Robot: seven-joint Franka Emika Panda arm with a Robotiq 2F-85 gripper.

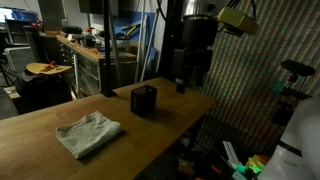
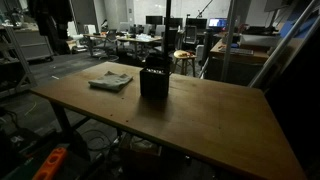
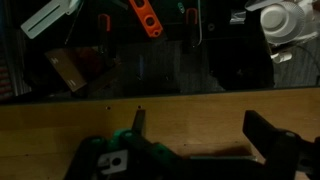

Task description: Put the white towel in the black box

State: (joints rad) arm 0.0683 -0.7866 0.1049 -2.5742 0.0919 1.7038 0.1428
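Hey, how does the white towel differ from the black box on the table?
Colour: the towel is pale, the box is black. Pose: the towel lies low and crumpled, the box stands upright. Shape: the towel is soft and spread wide, the box is rigid, compact and taller. Both rest on the wooden table, apart from each other.

Both exterior views oblique, sharing table [image 1: 172, 108]
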